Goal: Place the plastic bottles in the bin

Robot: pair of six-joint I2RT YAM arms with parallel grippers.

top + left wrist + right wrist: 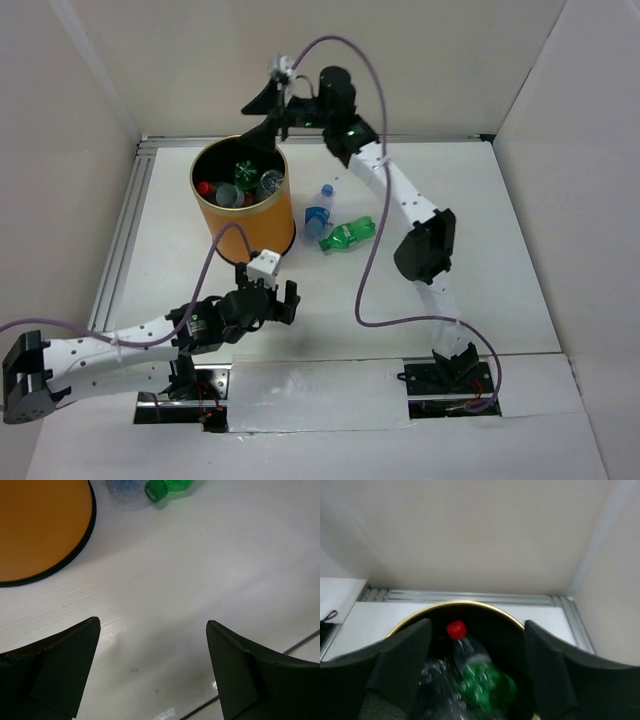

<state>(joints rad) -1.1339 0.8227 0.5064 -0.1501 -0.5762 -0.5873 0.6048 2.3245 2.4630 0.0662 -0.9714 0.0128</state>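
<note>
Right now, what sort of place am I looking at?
Probably a lab robot test cell, not a home or kitchen: a white table boxed in by plain white panels, aluminium rail along its edges, and two cabled arms bolted at the near edge.

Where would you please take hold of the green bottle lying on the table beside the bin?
Probably across the mid-body of the green bottle, from straight above: it lies on its side, and its cap end sits close to the blue-label bottle.
</note>
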